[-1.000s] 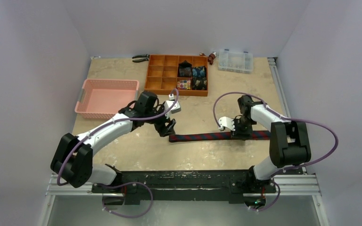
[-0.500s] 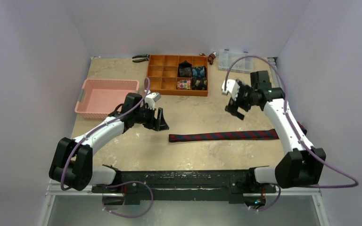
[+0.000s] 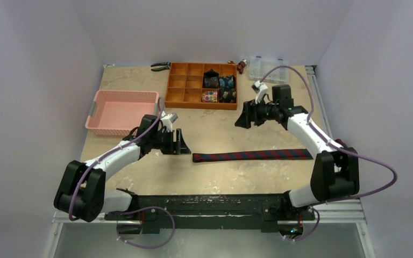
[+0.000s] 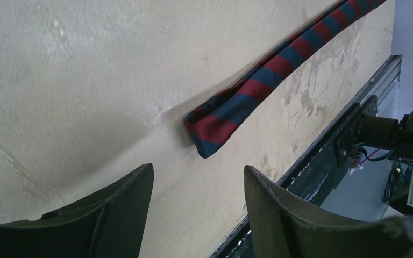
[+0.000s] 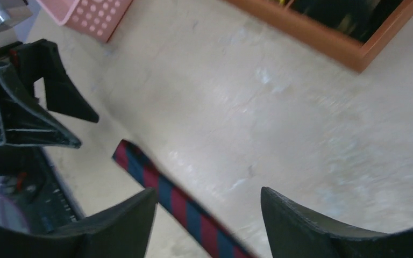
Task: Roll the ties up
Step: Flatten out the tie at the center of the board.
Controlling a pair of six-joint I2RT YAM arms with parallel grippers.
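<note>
Beige table (image 3: 220, 129) bears striped tie (image 3: 253, 156); rolled bundles (image 3: 219, 88) indistinct in tray (image 3: 185, 105)

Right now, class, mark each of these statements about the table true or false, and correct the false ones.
1. The tie lies flat and unrolled on the table. True.
2. The left gripper is clamped on the tie's end. False: it is open, just short of that end, gripping nothing.
3. The right gripper is open and holds nothing. True.
4. The rolled ties sit in the pink basket. False: they sit in the right-hand compartments of the orange tray.
</note>
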